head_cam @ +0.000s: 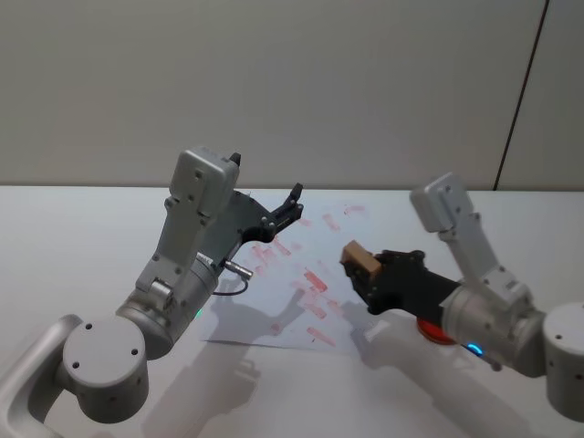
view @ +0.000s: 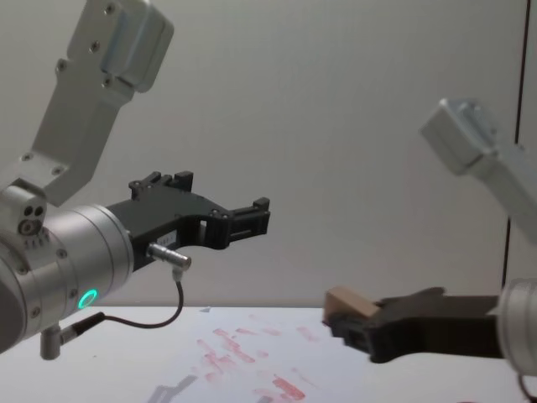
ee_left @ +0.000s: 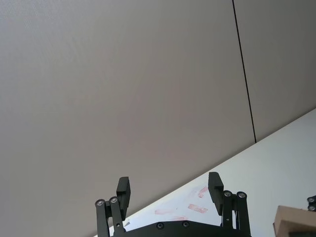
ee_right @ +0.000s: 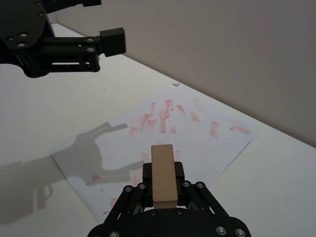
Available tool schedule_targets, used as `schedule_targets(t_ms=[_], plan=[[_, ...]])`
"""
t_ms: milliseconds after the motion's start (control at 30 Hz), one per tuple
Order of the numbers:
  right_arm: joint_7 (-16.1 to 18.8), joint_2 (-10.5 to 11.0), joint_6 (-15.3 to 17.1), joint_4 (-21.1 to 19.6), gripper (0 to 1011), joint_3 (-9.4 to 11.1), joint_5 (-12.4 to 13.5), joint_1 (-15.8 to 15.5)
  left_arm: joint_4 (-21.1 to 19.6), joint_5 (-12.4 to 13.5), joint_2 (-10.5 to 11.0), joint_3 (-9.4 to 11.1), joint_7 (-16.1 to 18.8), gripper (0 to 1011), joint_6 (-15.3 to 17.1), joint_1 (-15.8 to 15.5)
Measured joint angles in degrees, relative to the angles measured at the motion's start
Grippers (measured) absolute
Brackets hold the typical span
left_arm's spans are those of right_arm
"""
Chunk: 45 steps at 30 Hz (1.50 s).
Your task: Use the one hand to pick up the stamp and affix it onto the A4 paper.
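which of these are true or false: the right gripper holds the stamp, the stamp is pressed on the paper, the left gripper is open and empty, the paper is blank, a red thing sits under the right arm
1. The right gripper holds the wooden stamp. True.
2. The stamp is pressed on the A4 paper. False: in the chest view it is held in the air above the sheet.
3. The left gripper is open and empty. True: it is raised above the table.
4. The paper is blank. False: it carries many red stamp imprints.
5. A red object sits under the right arm. True: what it is cannot be told.
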Motion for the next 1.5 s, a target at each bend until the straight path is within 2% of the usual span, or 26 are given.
schedule_targets(t_ms=[367, 700, 967, 1500], plan=[[-2.6, 4.0, 3.2, -3.7, 220, 1.9, 1.7, -3.6, 0.0, 0.0, 0.0, 0.0, 0.0, 1003, 0.0, 0.0], [-4.9, 6.8, 4.7, -5.8, 220, 2.8, 2.1, -6.8, 0.0, 0.0, 0.0, 0.0, 0.0, 1003, 0.0, 0.0], [-7.1, 7.6, 4.2, -6.1, 220, 3.1, 1.2, -8.0, 0.0, 0.0, 0.0, 0.0, 0.0, 1003, 0.0, 0.0], [-9.9, 7.3, 3.3, -4.4, 220, 3.1, -0.4, -8.2, 0.0, 0.0, 0.0, 0.0, 0.0, 1003, 0.0, 0.0]])
